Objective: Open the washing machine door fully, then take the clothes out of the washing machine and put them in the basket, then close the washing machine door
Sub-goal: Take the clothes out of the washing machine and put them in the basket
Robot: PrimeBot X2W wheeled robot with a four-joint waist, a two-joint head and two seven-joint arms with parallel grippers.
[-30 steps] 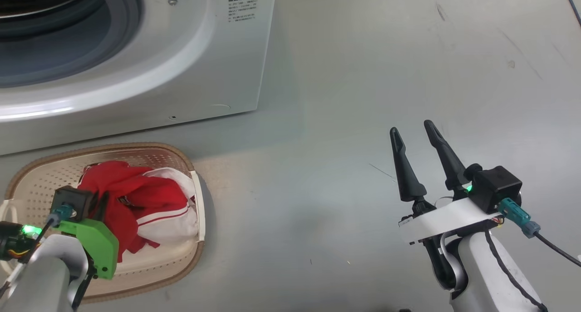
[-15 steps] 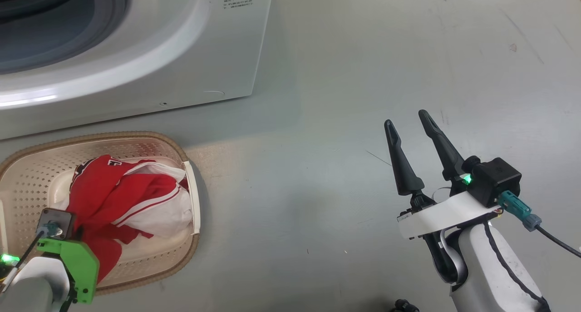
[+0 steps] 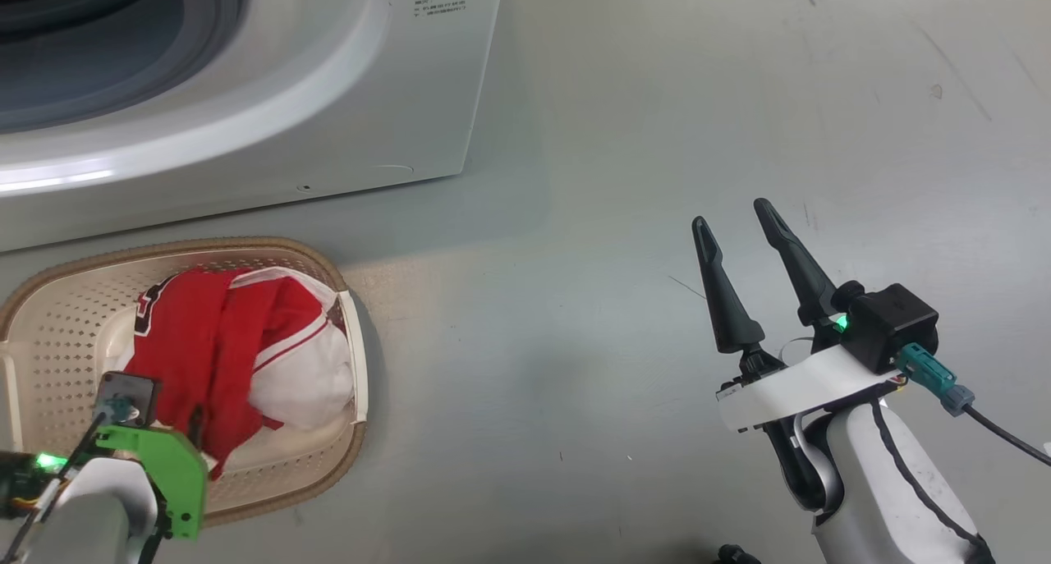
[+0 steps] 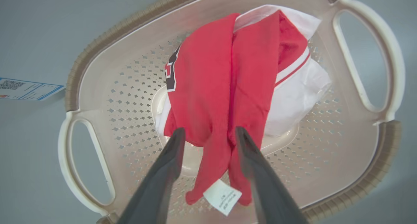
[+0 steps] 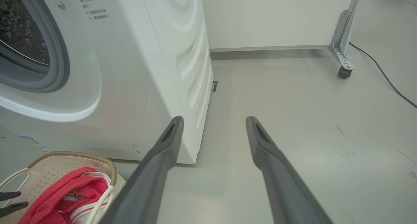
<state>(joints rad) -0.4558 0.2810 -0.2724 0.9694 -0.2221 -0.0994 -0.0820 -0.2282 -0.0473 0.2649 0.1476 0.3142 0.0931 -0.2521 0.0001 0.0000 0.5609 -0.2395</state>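
My left gripper (image 4: 210, 129) and right gripper (image 3: 732, 216) gape, yet lifting may snag the red jersey clothes (image 4: 208, 87) between the left jaws out of the cream perforated basket (image 4: 345, 152).

You see the red-and-white clothes (image 4: 208, 87) crumpled in the cream perforated basket (image 4: 130, 87), which stands on the floor just before the white washing machine (image 3: 394, 96).

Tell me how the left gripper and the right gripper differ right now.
The left gripper hangs over the basket, looking down into it; the right gripper is out over bare floor. A red strip of the clothes runs between the left gripper's fingers, while nothing lies between the right gripper's. Both have their two dark fingers apart.
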